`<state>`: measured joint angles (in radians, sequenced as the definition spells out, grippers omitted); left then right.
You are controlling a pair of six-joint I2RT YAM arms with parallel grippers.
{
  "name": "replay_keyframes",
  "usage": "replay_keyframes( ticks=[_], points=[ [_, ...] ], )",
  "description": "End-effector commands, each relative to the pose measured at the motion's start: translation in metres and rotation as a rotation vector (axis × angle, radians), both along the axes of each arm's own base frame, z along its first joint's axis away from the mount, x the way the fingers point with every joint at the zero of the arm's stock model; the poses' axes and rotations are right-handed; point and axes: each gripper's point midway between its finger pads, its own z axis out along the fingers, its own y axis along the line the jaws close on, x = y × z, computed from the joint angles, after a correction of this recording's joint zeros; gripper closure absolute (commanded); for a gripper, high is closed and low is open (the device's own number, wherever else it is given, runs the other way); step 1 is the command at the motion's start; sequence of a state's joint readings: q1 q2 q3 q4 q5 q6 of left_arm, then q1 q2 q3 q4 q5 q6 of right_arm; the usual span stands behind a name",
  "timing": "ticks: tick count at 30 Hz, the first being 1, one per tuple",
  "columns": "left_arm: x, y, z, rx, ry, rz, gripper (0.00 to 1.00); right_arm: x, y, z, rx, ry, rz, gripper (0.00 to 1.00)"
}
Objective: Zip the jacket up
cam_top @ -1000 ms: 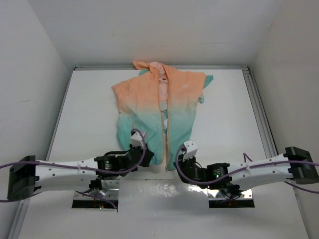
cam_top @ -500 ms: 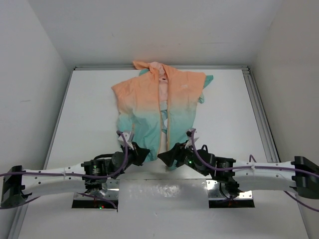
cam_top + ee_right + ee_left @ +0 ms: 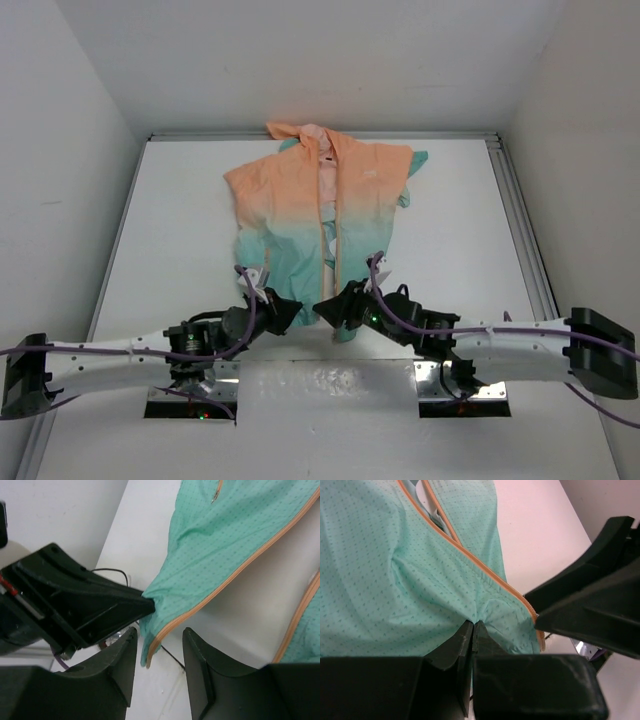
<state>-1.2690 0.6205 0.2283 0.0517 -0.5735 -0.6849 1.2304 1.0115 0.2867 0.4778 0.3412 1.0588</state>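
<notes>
The jacket lies flat and unzipped on the white table, peach-orange at the top and teal below, hood at the far side. My left gripper is shut on the teal hem of the jacket's left front panel, pinching a fold just inside the orange zipper tape. From the right, my right gripper meets it and stands open. The panel's lower corner with the zipper end hangs between its fingers without touching them. The other front panel's zipper edge lies to the right.
The white table is walled in on three sides, with a metal rail along its right edge. Both arm bases sit on metal plates at the near edge. The two grippers are almost touching.
Both arms were already stretched forward and inward. The right gripper opened, swung left to the hem corner held by the left gripper, then narrowed somewhat. The left stayed shut.
</notes>
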Motion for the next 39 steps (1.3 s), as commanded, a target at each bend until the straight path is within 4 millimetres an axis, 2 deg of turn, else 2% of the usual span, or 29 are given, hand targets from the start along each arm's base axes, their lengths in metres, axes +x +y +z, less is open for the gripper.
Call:
replay_keyframes(
  ticks=[1, 5, 7, 9, 11, 13, 14, 16, 17, 18, 20, 22, 24, 26, 29, 31, 32, 33, 37, 39],
  points=[
    [-0.005, -0.01, 0.016, -0.067, -0.023, -0.046, 1.0, 0.007, 0.007, 0.019, 0.092, 0.0, -0.011, 0.6],
    [-0.006, -0.01, 0.015, -0.074, -0.024, -0.051, 1.0, 0.01, 0.012, 0.019, 0.117, 0.031, 0.009, 0.61],
    [-0.006, -0.01, 0.017, -0.071, -0.025, -0.051, 1.0, 0.01, 0.014, 0.017, 0.12, 0.045, 0.009, 0.66],
    [-0.006, -0.009, 0.016, -0.075, -0.025, -0.048, 1.0, 0.01, 0.016, 0.016, 0.121, 0.056, 0.018, 0.67],
    [-0.006, -0.009, 0.017, -0.084, -0.024, -0.05, 1.0, 0.008, 0.017, 0.019, 0.145, 0.061, 0.028, 0.75],
    [-0.007, -0.01, 0.018, -0.085, -0.023, -0.057, 1.0, 0.009, 0.014, 0.017, 0.153, 0.057, 0.014, 0.89],
    [-0.009, -0.012, 0.02, -0.087, -0.026, -0.072, 1.0, 0.012, 0.013, 0.018, 0.155, 0.049, 0.007, 0.92],
    [-0.011, -0.012, 0.02, -0.092, -0.019, -0.083, 0.85, 0.014, 0.011, 0.012, 0.149, 0.057, -0.001, 1.0],
    [-0.013, -0.013, 0.023, -0.107, -0.02, -0.093, 0.76, 0.016, 0.011, 0.019, 0.188, 0.05, 0.007, 1.0],
    [-0.015, -0.013, 0.029, -0.129, -0.023, -0.103, 0.62, 0.017, 0.011, 0.02, 0.208, 0.052, 0.012, 1.0],
    [-0.019, -0.014, 0.037, -0.17, -0.019, -0.121, 0.57, 0.025, 0.007, 0.024, 0.266, 0.062, 0.002, 1.0],
    [-0.02, -0.012, 0.037, -0.187, -0.01, -0.122, 0.56, 0.021, 0.009, 0.035, 0.341, 0.076, 0.053, 1.0],
    [-0.022, -0.011, 0.041, -0.224, -0.007, -0.124, 0.55, 0.021, 0.009, 0.036, 0.365, 0.096, 0.072, 1.0],
    [-0.024, -0.012, 0.041, -0.232, -0.006, -0.136, 0.54, 0.023, 0.012, 0.046, 0.406, 0.097, 0.083, 1.0],
    [-0.026, -0.016, 0.037, -0.234, 0.007, -0.148, 0.54, 0.018, 0.017, 0.056, 0.454, 0.109, 0.122, 1.0],
    [-0.028, -0.021, 0.042, -0.254, 0.004, -0.172, 0.54, 0.015, 0.019, 0.057, 0.476, 0.132, 0.134, 1.0],
    [-0.029, -0.022, 0.038, -0.244, 0.01, -0.174, 0.53, 0.015, 0.019, 0.065, 0.515, 0.121, 0.144, 1.0],
    [-0.028, -0.023, 0.038, -0.241, 0.014, -0.173, 0.53, 0.013, 0.019, 0.063, 0.528, 0.146, 0.146, 1.0],
    [-0.028, -0.024, 0.037, -0.251, 0.016, -0.171, 0.53, 0.01, 0.02, 0.074, 0.592, 0.158, 0.171, 1.0],
    [-0.026, -0.023, 0.037, -0.25, 0.007, -0.16, 0.49, 0.008, 0.019, 0.076, 0.607, 0.169, 0.177, 1.0]
  ],
)
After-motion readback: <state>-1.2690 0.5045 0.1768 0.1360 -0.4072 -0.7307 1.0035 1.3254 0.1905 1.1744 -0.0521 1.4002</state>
